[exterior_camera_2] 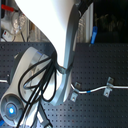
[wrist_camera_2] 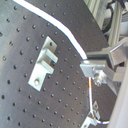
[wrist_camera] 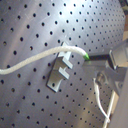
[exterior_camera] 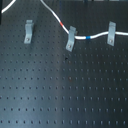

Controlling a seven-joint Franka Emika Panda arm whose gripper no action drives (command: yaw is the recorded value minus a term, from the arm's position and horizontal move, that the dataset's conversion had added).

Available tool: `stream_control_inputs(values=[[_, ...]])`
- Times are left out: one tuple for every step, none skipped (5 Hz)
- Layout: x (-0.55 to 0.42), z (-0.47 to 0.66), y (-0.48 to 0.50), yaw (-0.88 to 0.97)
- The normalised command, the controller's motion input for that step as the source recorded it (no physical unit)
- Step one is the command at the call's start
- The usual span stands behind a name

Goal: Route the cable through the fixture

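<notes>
White cable (exterior_camera: 60, 24) draped across the perforated table (exterior_camera: 60, 95) in the first exterior view, entering at 11 o'clock, dipping past the red band (exterior_camera: 61, 25) to the middle clip (exterior_camera: 71, 39), then on via the blue band (exterior_camera: 88, 37) to the clip (exterior_camera: 111, 34) at 2 o'clock. Third clip (exterior_camera: 28, 31) at 10 o'clock, apart from the cord. Arm (exterior_camera_2: 62, 45) filling the second exterior view. Gripper itself seen at the right of both wrist views; clenched on the cable. Cable (wrist_camera: 35, 61) lying over a fixture (wrist_camera: 61, 70) in the first wrist view.
</notes>
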Motion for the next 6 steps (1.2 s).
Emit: stream_control_inputs(values=[[0.003,0.0,0.012,0.0],[0.013,0.04,0.072,-0.16],[-0.173,0.55,0.035,-0.47],[-0.314,0.58,0.05,-0.51],[-0.316,0.27,0.191,-0.07],[-0.187,0.0,0.218,0.12]])
